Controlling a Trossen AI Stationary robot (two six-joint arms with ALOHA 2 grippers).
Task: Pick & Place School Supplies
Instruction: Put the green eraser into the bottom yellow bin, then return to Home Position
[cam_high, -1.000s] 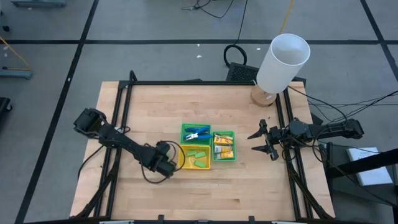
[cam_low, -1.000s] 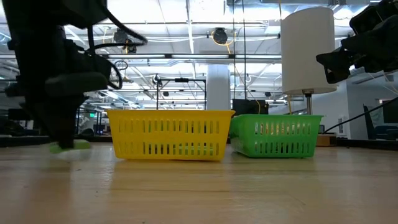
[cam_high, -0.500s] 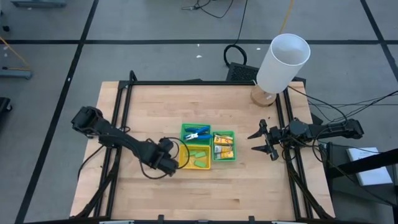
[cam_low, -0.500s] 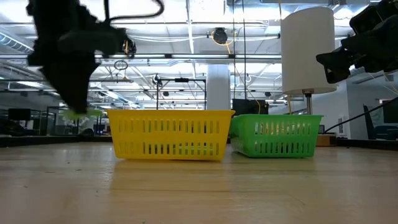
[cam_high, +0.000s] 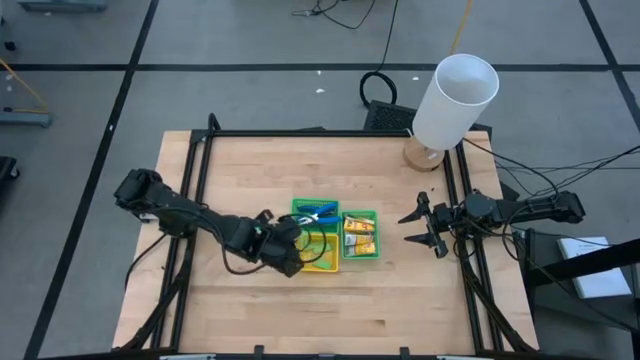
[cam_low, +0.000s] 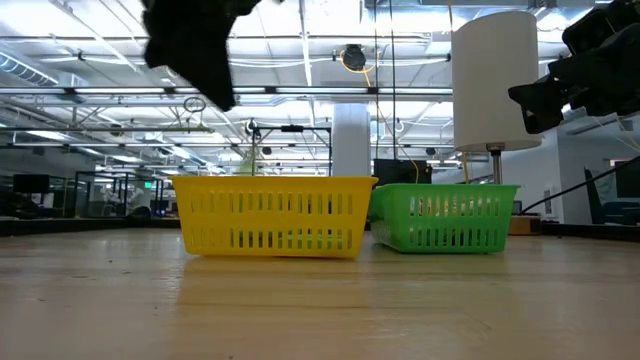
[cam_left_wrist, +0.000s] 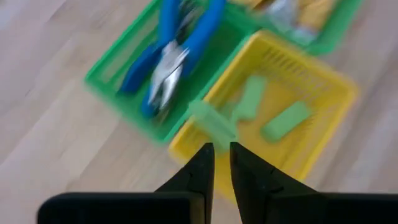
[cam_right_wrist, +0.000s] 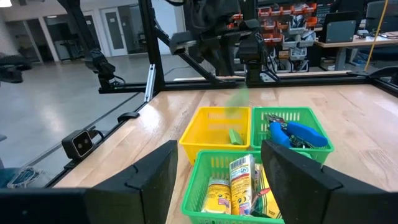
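My left gripper hovers over the left rim of the yellow tray, shut on a light-green stick. More green sticks lie on the floor of the yellow tray. Blue-handled pliers lie in a green tray just behind it. Yellow-orange packets fill a second green tray to the right. My right gripper waits open at the table's right edge, clear of everything. In the low view the left gripper hangs high above the yellow tray. My left gripper pinches the light-green stick by one end between its two fingertips, coming from above and pointing down. The stick is lifted clear. Its free end sticks out past the fingertips over the yellow tray's rim.
A big white cylinder stands on a wooden base at the table's far right corner. The three trays sit together mid-table. Bare wood lies on the left, far and near sides. A black frame rail runs along the right edge.
My left gripper has risen from the table left of the yellow tray, carrying the green stick up with it, and has moved right until it stands over the tray's left rim. The right arm has kept still.
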